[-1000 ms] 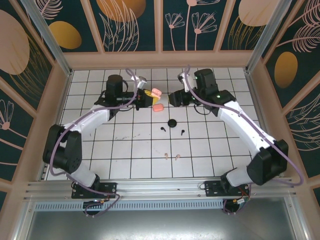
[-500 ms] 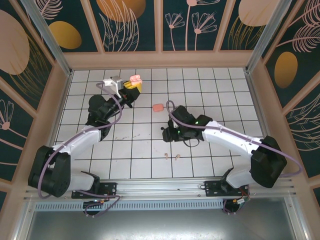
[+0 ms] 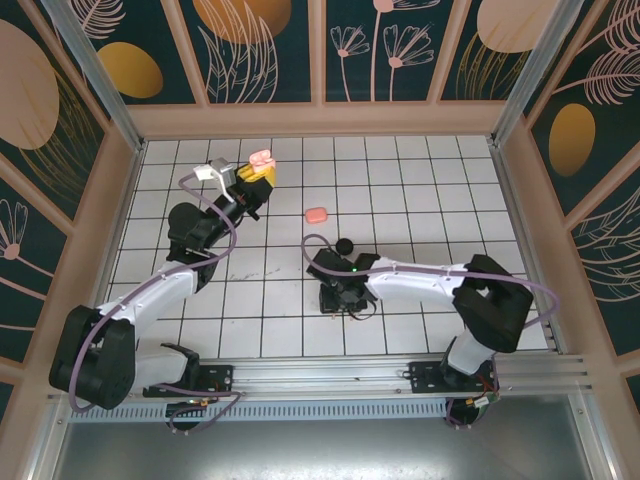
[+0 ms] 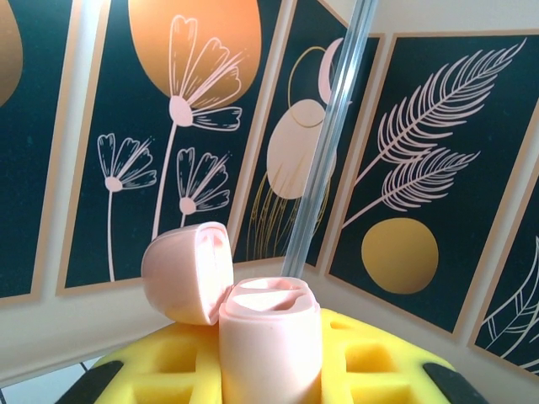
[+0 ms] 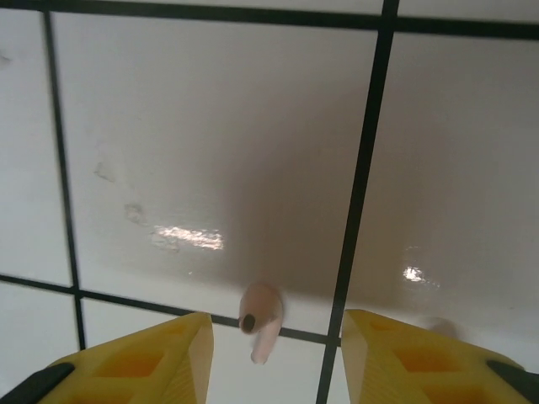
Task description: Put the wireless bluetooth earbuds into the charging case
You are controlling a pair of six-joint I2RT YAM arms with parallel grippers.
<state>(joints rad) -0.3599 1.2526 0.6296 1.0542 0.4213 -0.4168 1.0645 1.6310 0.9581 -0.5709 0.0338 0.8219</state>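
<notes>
Left gripper (image 3: pixel 255 178): I see it clenched on the open pink charging case (image 4: pixel 269 337), raised near the table's (image 3: pixel 440 190) far edge, left of centre.
Right gripper (image 3: pixel 335 298): low toward the table's near edge, jaws released.
Pale pink earbud (image 5: pixel 259 324): on the tiles between those jaws, touching neither.
Mid-table: closed pink case (image 3: pixel 316 214), black round case (image 3: pixel 345 245).

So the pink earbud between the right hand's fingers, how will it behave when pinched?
Likely very light: the pink earbud is tiny beside the fingers of the right hand. Its rounded, smooth shell may slip or pop out of a pinch. Lying flat on glossy tile, it would probably skid or spin if one finger touches first.
</notes>
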